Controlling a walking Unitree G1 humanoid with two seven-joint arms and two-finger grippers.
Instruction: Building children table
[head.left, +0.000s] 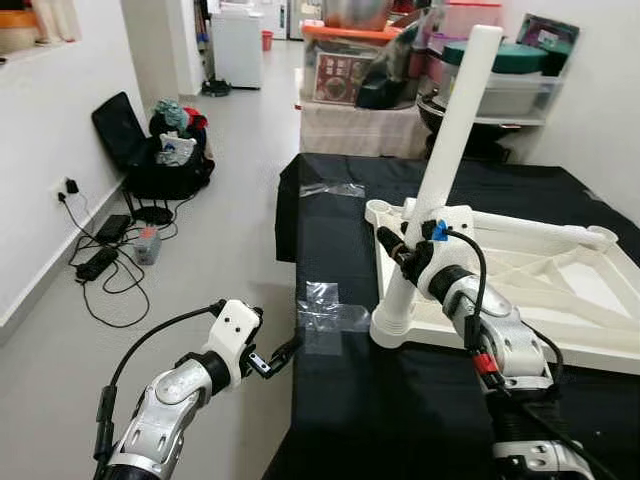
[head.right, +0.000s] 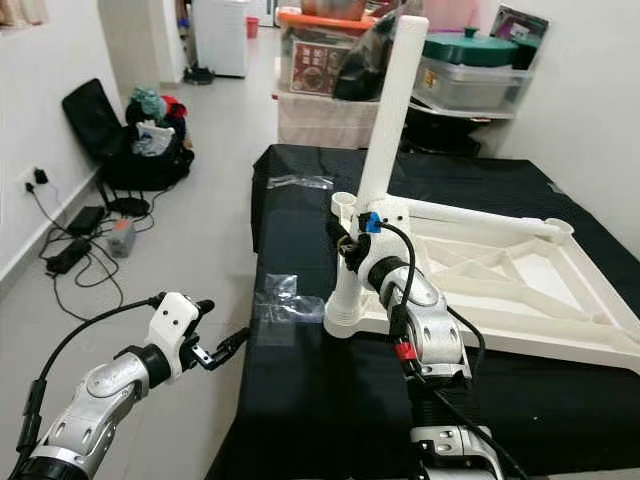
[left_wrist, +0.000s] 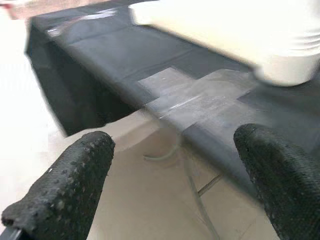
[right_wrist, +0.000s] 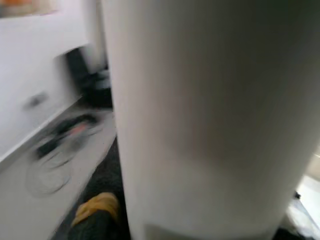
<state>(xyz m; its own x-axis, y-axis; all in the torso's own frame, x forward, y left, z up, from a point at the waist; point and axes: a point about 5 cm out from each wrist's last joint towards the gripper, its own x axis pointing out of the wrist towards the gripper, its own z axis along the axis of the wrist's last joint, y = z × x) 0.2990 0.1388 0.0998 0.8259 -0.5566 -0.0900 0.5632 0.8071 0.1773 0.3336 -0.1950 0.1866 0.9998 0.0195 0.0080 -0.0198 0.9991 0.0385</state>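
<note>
White plastic is the whole story: a tabletop frame (head.left: 560, 290) lies upside down on a black-clothed table (head.left: 400, 410), and one table leg (head.left: 445, 170) stands upright in its near-left corner socket, leaning a little. The right gripper (head.left: 400, 250) has its fingers clamped on the leg low down, just above the socket, probably to steady it or twist it home; the right wrist view, with the leg pressed close against the lens, agrees. The left gripper (head.left: 275, 358) hangs off the table's near-left edge, its fingers (left_wrist: 65, 195) spread apart and holding nothing, near a patch of clear tape (head.left: 330, 315) (apparently there to pin the cloth down). A second empty socket (head.right: 343, 200) sits just behind the leg, so more legs seem due.
</note>
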